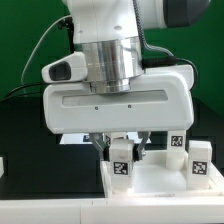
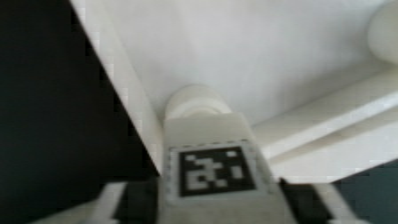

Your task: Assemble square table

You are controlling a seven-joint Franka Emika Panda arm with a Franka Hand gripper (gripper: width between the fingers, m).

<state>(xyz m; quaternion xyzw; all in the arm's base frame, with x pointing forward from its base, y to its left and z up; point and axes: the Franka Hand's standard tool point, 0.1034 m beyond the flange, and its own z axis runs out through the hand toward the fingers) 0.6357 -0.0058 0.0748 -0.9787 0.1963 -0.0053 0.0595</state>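
Green backdrop behind, dark table [image 1: 15, 165] under everything; white square slab [image 1: 160, 180] lies flat at the front, toward the exterior view's right

My fingers [image 1: 124, 152] are down over a tagged leg [image 1: 122, 166] standing on the slab, set narrow on either side of it. Can't tell if they're truly gripping or just flanking; wrist view shows the leg [image 2: 210, 150] centred between them, tag facing the camera, rounded bottom end near the slab's edge [image 2: 143, 90]

Two more legs [image 1: 177, 145] [image 1: 200, 160] stand just beside, on the exterior view's right

Risks as I judge them:
- if the pinch is off-centre, leg tilts or slips on lift
- a tilted leg won't seat in a corner hole, could jam or cross-thread
- swinging out toward the exterior view's right could clip the neighbouring legs and topple them
- dragging sideways before lifting could shift the slab
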